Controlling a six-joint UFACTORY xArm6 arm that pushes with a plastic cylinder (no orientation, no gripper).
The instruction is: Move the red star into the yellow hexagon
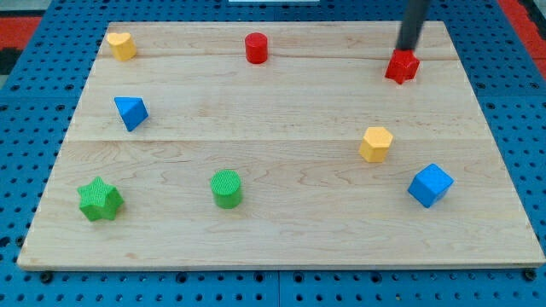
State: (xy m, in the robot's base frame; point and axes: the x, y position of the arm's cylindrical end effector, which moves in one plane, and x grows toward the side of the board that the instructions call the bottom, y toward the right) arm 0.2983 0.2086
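The red star [402, 67] lies near the view's top right on the wooden board [281, 213]. My tip [406, 49] is at the star's top edge, touching it or very close. The yellow hexagon [375, 143] sits below the star, a little to the left, about a quarter of the board's depth away.
A blue cube [430, 185] lies right of and below the yellow hexagon. A red cylinder [256, 48] is at top centre, another yellow block [122, 45] at top left, a blue triangular block [130, 112] at left, a green star [100, 199] at bottom left, a green cylinder [227, 188] at bottom centre.
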